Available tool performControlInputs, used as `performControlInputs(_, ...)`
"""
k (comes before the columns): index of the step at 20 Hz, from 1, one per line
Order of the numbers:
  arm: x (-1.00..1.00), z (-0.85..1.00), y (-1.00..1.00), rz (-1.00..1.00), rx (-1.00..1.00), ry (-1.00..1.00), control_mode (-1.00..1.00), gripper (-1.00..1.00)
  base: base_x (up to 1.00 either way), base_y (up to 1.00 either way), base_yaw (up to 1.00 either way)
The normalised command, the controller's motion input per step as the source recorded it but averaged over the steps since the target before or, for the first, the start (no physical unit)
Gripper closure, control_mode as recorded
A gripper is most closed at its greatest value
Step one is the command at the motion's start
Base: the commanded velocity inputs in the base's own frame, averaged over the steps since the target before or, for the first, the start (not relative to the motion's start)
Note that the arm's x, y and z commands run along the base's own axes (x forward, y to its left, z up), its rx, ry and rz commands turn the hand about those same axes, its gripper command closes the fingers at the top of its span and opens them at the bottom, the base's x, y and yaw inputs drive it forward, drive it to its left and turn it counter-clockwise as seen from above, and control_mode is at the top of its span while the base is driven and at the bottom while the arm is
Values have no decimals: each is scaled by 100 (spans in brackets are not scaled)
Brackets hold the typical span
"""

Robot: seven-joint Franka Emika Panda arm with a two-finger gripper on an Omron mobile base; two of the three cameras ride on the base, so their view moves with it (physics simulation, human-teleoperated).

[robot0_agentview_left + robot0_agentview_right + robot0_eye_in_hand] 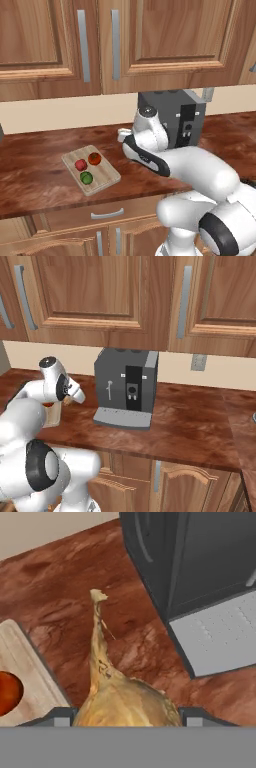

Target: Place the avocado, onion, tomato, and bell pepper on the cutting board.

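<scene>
My gripper (122,717) is shut on the onion (120,697), a tan bulb whose thin stalk points away from the hand. It hangs above the brown counter, between the cutting board (22,662) and the coffee machine. In the right base view the onion (66,401) peeks out under the white hand. The light-wood cutting board (105,179) lies left of the arm. On it sit the green avocado (86,177), a dark red item (80,165) and an orange-red round one (94,158). I cannot tell which of the two is the tomato and which the bell pepper.
A dark grey coffee machine (175,120) with a light drip tray (225,637) stands right behind the hand, close to the onion. Wooden wall cabinets (125,40) hang above the counter. The counter's front edge (75,205) runs just before the board.
</scene>
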Motion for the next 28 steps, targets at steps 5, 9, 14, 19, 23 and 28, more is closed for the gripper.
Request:
performControlInputs(5, -90, 57, -1, 1, 20, 0, -100, 100, 0, 0, 0)
performControlInputs(9, -81, 40, 3, 10, 11, 0, -100, 100, 0, 0, 0)
performControlInputs(14, -58, 28, 24, 11, 3, 0, -100, 100, 0, 0, 0)
performControlInputs(19, -12, 25, 22, 7, 0, 0, -100, 100, 0, 0, 0)
performControlInputs(23, 0, 13, 21, 3, 0, 0, -100, 100, 0, 0, 0)
performControlInputs(28, 17, 3, 31, 0, 0, 0, -100, 100, 0, 0, 0)
